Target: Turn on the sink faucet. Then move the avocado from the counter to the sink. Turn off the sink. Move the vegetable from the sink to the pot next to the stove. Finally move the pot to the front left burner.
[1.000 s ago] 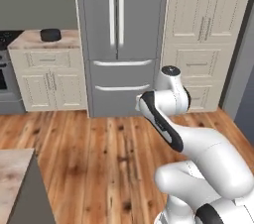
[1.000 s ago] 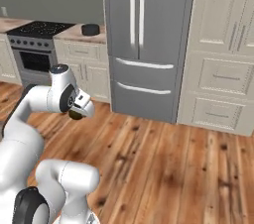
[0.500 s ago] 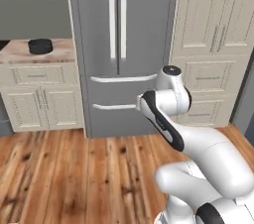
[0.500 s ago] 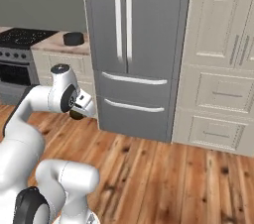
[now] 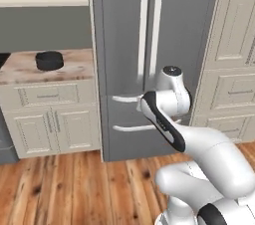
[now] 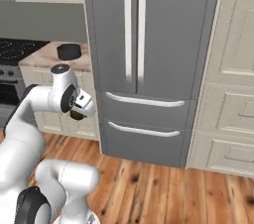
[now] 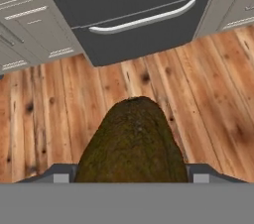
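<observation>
Pot point(image 5: 49, 60) on counter point(image 5: 30, 71) beside fridge point(image 5: 149, 45)

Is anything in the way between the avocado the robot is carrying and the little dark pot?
Nothing visible blocks it. The avocado sits in the jaws above the wood floor. The pot stands alone on the counter, left of the fridge.

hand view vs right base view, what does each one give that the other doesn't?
Hand view alone: the avocado up close, sitting between the claw tips, with the wooden floor straight beneath it.

Right base view alone: the stove at far left, the marbled counter beside it carrying the dark pot, and the fridge's tall upper doors.

Both: the grey fridge with its two curved drawer handles, cream cabinets either side of it, and the avocado, a small dark shape under the claw in the base view.
</observation>
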### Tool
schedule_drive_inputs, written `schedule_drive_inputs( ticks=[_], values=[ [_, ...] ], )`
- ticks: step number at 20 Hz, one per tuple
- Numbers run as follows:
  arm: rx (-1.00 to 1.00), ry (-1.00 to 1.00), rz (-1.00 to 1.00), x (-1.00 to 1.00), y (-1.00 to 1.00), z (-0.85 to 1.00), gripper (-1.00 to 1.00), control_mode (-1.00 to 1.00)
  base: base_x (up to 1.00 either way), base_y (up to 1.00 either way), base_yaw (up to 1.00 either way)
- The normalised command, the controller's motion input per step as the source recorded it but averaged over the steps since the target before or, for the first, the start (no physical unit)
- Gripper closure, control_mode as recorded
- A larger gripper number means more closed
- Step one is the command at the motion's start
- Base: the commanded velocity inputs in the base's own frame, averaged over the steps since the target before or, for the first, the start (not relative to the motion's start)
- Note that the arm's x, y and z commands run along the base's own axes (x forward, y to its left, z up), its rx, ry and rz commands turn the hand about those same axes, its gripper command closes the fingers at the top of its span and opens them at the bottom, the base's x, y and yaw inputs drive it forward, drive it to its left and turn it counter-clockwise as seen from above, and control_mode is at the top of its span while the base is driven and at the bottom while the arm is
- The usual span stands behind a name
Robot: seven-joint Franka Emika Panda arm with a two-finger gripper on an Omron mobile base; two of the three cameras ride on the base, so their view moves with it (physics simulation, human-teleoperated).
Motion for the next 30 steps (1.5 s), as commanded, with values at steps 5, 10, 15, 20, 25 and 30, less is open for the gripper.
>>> schedule_drive_inputs(
  ticks=[5, 10, 15, 20, 25, 30],
  values=[
    [0.00, 0.00, 0.00, 0.00, 0.00, 0.00, 1.00, 1.00, 0.66, 0.99, -0.13],
    [0.00, 0.00, 0.00, 0.00, 0.00, 0.00, 1.00, 1.00, 0.49, 1.00, -0.08],
    [0.00, 0.00, 0.00, 0.00, 0.00, 0.00, 1.00, 1.00, 0.49, 0.97, -0.06],
    [0.00, 0.00, 0.00, 0.00, 0.00, 0.00, 1.00, 1.00, 0.98, 0.45, 0.00],
    [0.00, 0.00, 0.00, 0.00, 0.00, 0.00, 1.00, 1.00, 0.99, 0.55, 0.00],
    [0.00, 0.00, 0.00, 0.00, 0.00, 0.00, 1.00, 1.00, 1.00, 0.35, 0.00]
  ],
)
